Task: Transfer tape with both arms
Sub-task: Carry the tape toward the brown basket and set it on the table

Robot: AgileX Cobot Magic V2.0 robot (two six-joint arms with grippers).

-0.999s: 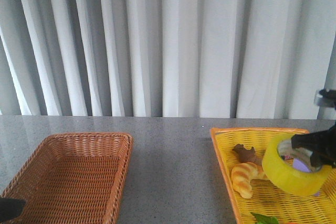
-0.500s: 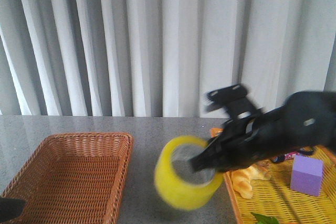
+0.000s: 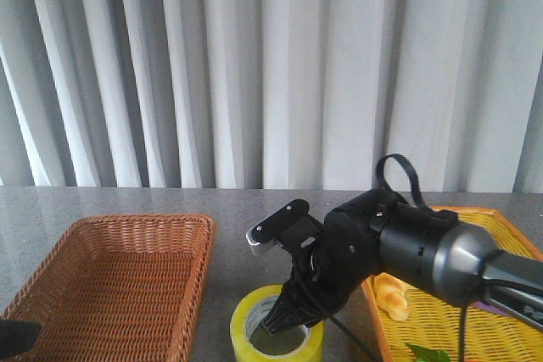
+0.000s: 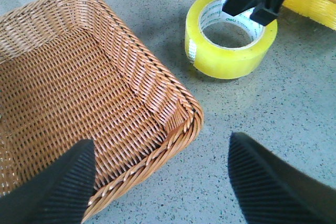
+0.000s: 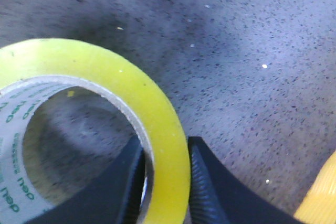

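Your right end effector (image 5: 165, 182) is pinched on the wall of the tape (image 3: 277, 330), one finger inside the core and one outside, and the roll is now held slightly tilted, just at the grey bench (image 3: 254, 235) beside the brown basket (image 3: 110, 286), between it and the yellow basket (image 3: 509, 226). Release cleanly here — open only enough to free the wall, then lift straight up so the inner finger does not drag the roll. Your left end effector (image 4: 157, 182) hangs spread wide over the brown basket's near corner, close to the tape; bring it in only once the right arm is clear. Half a second ago the tape was in the air, tilted — now it is just at the bench.
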